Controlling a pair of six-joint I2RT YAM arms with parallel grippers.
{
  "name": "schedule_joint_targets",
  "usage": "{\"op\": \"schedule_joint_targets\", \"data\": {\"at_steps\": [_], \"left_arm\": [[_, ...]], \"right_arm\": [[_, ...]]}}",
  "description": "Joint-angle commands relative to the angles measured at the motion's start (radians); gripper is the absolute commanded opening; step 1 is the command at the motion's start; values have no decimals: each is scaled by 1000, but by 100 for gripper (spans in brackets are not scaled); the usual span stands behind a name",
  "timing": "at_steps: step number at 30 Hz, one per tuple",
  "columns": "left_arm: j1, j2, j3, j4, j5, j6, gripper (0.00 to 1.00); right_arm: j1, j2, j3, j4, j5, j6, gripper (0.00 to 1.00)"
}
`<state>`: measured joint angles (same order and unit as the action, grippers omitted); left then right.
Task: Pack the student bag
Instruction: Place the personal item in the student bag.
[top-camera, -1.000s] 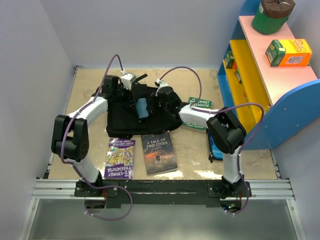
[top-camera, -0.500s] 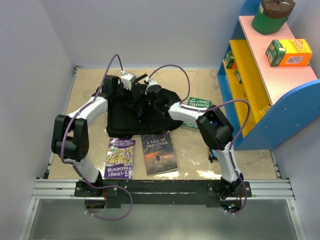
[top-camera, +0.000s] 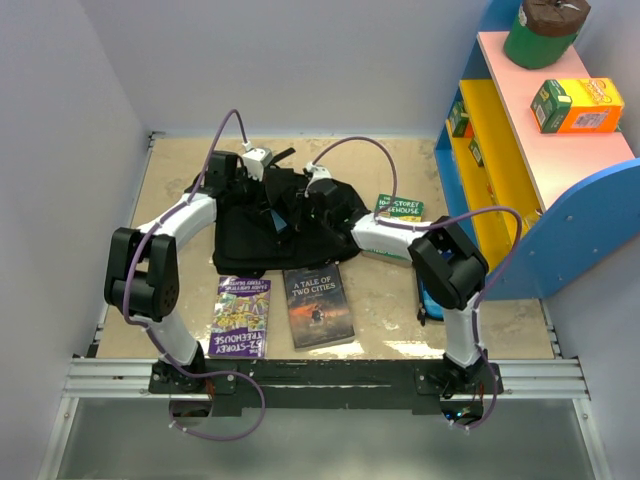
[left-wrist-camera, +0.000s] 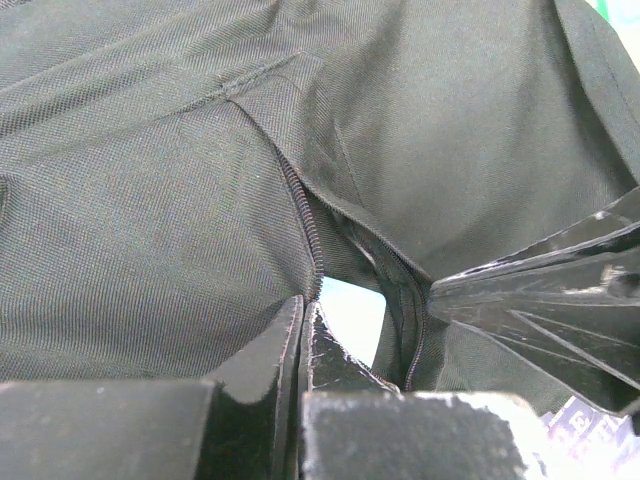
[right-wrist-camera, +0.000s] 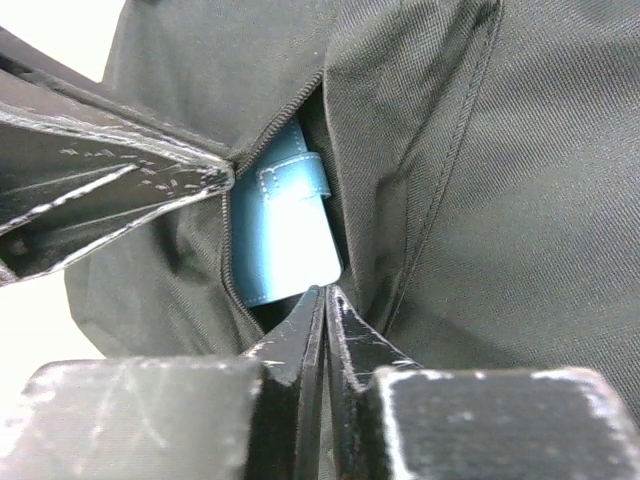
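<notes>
Student bag (top-camera: 245, 240): lies flat on the far middle of the table (top-camera: 385, 300), black, with both arms reaching over it from the near edge. A zip opening in its upper face stands parted.

Left gripper (left-wrist-camera: 303, 310): jaws pressed together with only a hairline gap. The tips sit right at the toothed zip edge of the opening. Whether fabric is nipped between them cannot be told.

Right gripper (right-wrist-camera: 325, 300): jaws likewise drawn together, a thin slit between them and nothing seen in it. The tips rest at the near lip of the opening.

Contents: a light-blue item (right-wrist-camera: 285, 240) with a stitched tab lies inside the opening, just beyond the right gripper's tips and not gripped. The left wrist view shows a small patch of it through the gap.

Proximity: the two grippers work the same opening from opposite sides; each wrist view shows a glossy black finger (left-wrist-camera: 540, 290) of the other close by.

Remaining items: a purple book (top-camera: 242, 315) and a dark book (top-camera: 318, 305) titled "A Tale of Two Cities" lie side by side near the bag's near edge. A green book (top-camera: 400, 208) lies to the bag's right, partly under the right arm. A blue and black object (top-camera: 428, 303) is mostly hidden behind that arm.

Right side: a shelf unit (top-camera: 585, 225) carries a green container (top-camera: 543, 32) and an orange carton (top-camera: 577, 105).
</notes>
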<state>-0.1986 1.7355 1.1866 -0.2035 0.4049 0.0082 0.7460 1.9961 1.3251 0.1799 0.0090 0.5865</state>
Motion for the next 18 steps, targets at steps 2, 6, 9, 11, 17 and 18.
{"op": "schedule_joint_targets", "data": {"at_steps": [2, 6, 9, 11, 17, 18], "left_arm": [[-7, -19, 28, -4, 37, -22, 0], [-7, -8, 27, -4, 48, -24, 0], [-7, 1, 27, 3, 54, -27, 0], [-7, 6, 27, 3, 52, -27, 0], [-7, 16, 27, -16, 52, -14, 4], [-7, 15, 31, -26, 57, 25, 11]], "right_arm": [[24, 56, 94, 3, 20, -2, 2], [38, 115, 151, -23, 28, -2, 0], [52, 168, 207, -40, 16, 4, 0], [64, 203, 262, -54, 8, 3, 0], [59, 130, 241, -34, 15, 6, 14], [55, 89, 223, -30, 28, 0, 25]]}}
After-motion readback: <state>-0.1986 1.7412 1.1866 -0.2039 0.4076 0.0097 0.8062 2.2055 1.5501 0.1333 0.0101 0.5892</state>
